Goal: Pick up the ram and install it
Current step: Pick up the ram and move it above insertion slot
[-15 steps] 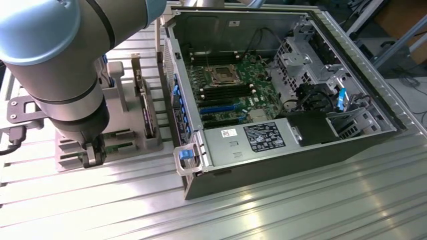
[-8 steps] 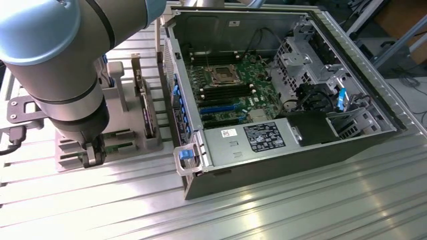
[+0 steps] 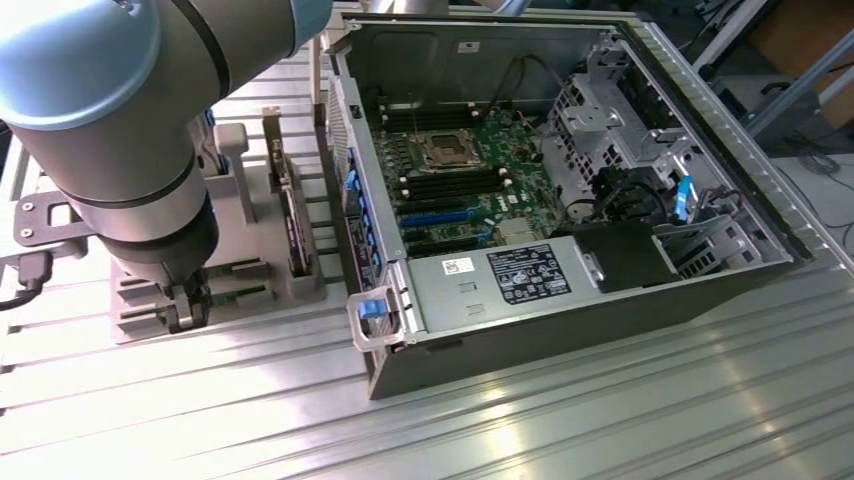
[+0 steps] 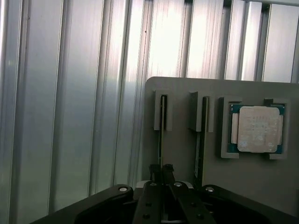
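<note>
The gripper (image 4: 161, 167) has its two dark fingers (image 4: 153, 169) drawn in to a narrow slit, and the thin edge of the ram (image 4: 160, 128) runs straight into that slit, so the claw appears clamped on the stick. The ram stands on edge in a slot of the grey holder (image 4: 182, 88), its far end seated in a small raised end block ahead of the claw. Just beside the gripped stick, in the neighbouring slot, a second thin board (image 4: 201, 140) stands on edge in the same way, parallel to the ram and apart from the fingers. Further out to that same side, the square silver processor chip (image 4: 257, 129) lies flat in its own recess of the holder. In the exterior view the gripper (image 3: 187, 308) sits low in the holder (image 3: 254, 270) beneath the big grey-blue arm (image 3: 120, 120). Near the claw, toward the exterior view's right, a dark expansion card (image 3: 286, 215) stands upright in the same holder. Beyond it lies the open computer case (image 3: 694, 130), with its green motherboard (image 3: 454, 170) exposed and a labelled power supply (image 3: 494, 275) at its near end. Everything rests on a ribbed aluminium table (image 3: 601, 410).
</note>
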`<state>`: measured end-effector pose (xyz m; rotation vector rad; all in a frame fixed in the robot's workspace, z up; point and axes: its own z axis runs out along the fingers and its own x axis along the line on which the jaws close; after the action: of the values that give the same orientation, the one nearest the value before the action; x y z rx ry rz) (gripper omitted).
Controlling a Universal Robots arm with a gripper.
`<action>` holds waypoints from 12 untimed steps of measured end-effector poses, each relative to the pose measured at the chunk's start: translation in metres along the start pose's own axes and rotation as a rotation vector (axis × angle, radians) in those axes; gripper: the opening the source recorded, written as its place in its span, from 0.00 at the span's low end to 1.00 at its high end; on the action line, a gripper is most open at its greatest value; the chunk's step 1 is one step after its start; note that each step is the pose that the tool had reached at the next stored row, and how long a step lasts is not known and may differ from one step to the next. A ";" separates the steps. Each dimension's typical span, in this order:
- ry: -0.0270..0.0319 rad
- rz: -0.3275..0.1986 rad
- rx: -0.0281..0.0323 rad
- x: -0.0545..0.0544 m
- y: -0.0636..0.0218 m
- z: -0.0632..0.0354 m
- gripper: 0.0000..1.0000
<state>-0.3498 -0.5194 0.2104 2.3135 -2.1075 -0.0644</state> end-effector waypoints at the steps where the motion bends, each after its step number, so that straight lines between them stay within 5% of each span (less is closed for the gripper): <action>1: -0.0001 0.000 0.0001 0.000 0.0000 0.0000 0.12; 12: 0.0003 0.000 0.0000 -0.001 0.0005 -0.0157 0.12</action>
<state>-0.3498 -0.5192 0.2262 2.3134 -2.1073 -0.0640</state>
